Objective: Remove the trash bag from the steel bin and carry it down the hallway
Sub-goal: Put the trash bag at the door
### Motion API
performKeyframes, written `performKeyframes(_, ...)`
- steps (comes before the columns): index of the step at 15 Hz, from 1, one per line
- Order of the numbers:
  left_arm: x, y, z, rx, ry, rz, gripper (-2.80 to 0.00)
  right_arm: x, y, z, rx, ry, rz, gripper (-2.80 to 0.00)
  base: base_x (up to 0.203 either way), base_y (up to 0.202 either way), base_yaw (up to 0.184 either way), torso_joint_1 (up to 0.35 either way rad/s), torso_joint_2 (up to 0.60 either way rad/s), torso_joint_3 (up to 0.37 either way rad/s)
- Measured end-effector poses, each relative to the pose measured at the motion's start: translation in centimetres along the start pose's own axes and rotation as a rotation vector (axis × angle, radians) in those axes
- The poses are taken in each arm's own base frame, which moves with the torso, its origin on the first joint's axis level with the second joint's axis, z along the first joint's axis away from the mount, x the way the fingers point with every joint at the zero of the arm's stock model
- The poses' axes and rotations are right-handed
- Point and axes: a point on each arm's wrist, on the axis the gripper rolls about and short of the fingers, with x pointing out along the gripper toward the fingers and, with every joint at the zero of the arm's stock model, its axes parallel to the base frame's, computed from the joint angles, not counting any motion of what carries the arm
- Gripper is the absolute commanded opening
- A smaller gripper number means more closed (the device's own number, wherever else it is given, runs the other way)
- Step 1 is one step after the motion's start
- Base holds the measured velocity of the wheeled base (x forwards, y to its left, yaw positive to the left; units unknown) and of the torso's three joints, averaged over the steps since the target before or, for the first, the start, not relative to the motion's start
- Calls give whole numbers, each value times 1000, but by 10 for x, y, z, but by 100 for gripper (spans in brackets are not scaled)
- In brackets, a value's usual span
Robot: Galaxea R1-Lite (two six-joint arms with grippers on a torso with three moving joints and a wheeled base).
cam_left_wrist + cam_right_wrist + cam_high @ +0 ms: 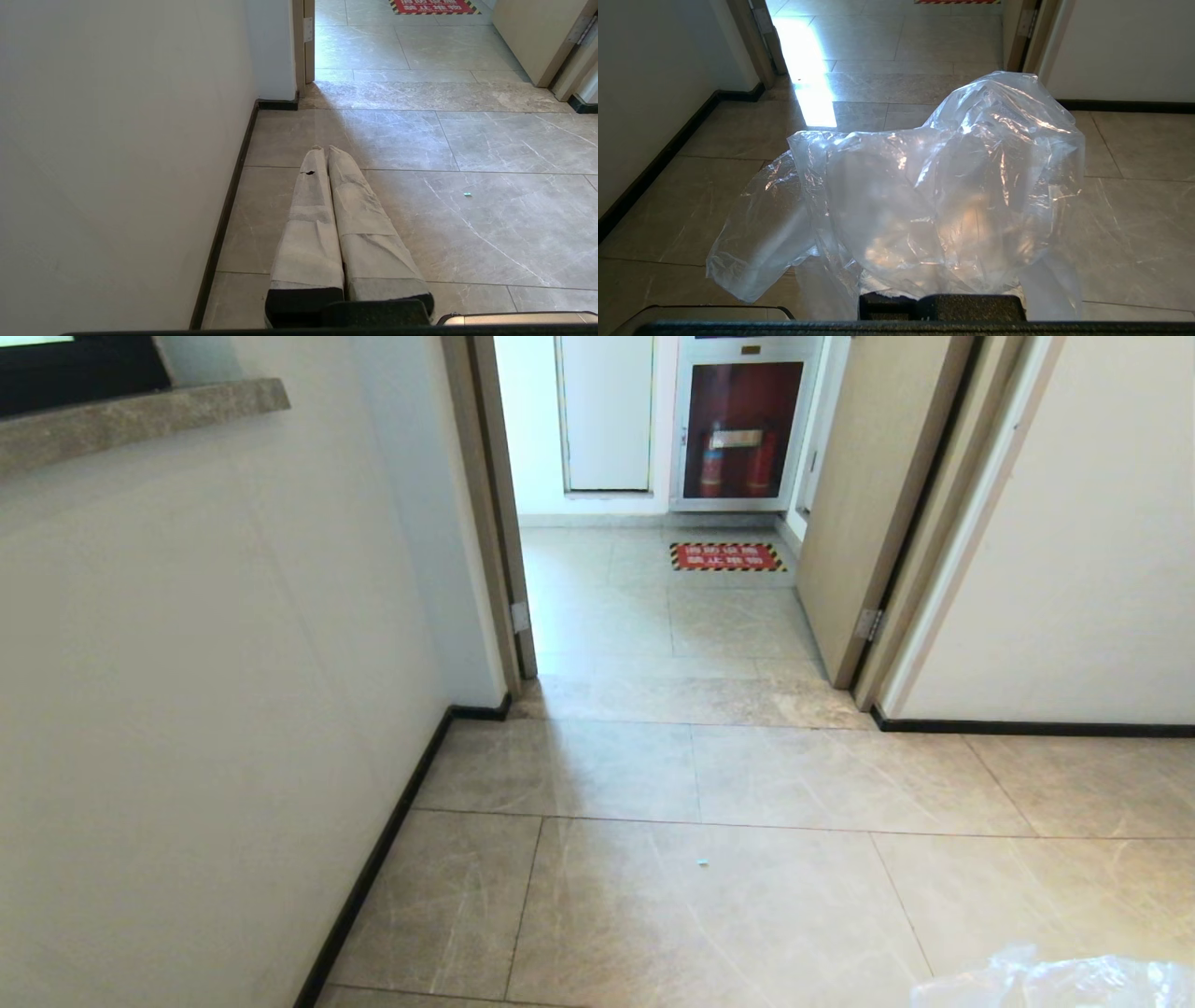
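A: Trash bag (943, 196) where, against the jaws?

B: Draped right over the right gripper (941, 298), billowing up and ahead of it. Jaws hidden under the film in the right wrist view, yet pressed together, most likely pinching the bag's plastic. Only a pale corner of the bag (1055, 980) showing at the lower right of the head view.

A: Left side?

B: Left gripper (324, 149) empty, cloth-wrapped fingers (308, 224) lying flat against each other, pointing along the floor beside the left wall (117, 154). Nearer to that wall than to the bag; no part in the carry, by the look of it.

A: Steel bin?

B: Not seen in any view. Bag already out, so only the carrying left, judged from this.

A: Room ahead?

B: Hallway floor (747, 859) of grey-beige tiles running forward to a doorway (653, 616). Dark baseboard (373, 868) close on the left. Open door leaf (868, 504) angled in on the right, narrowing the gap. Beyond it, a red striped floor sign (727, 557) and a fire cabinet (742, 429).

A: Risk?

B: Loose plastic on the right side, likely to brush the door leaf if kept too far right. Better a line through the middle of the doorway. Small speck (702, 863) on the tile, no obstacle.
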Motion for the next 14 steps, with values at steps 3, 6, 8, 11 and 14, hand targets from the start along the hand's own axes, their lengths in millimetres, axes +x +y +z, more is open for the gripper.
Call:
performKeyframes(3, 0, 0, 0, 0, 0, 0, -280, 0, 0, 0, -5, -1, 4, -280, 0, 0, 0, 0, 0, 0)
performKeyframes(6, 0, 0, 0, 0, 1, 0, -280, 0, 0, 0, 0, -1, 2, -280, 0, 0, 0, 0, 0, 0)
performKeyframes(8, 0, 0, 0, 0, -1, 0, -280, 0, 0, 0, 1, -1, 2, -280, -3, 0, 57, 1, 4, 1)
performKeyframes(11, 0, 0, 0, 0, 0, 0, -280, 0, 0, 0, -6, -1, 2, -280, 1, -9, 168, 4, 5, -2)
performKeyframes(14, 0, 0, 0, 0, 0, 0, -280, 0, 0, 0, -6, -1, 1, -280, 2, -11, 174, 2, -2, 2)
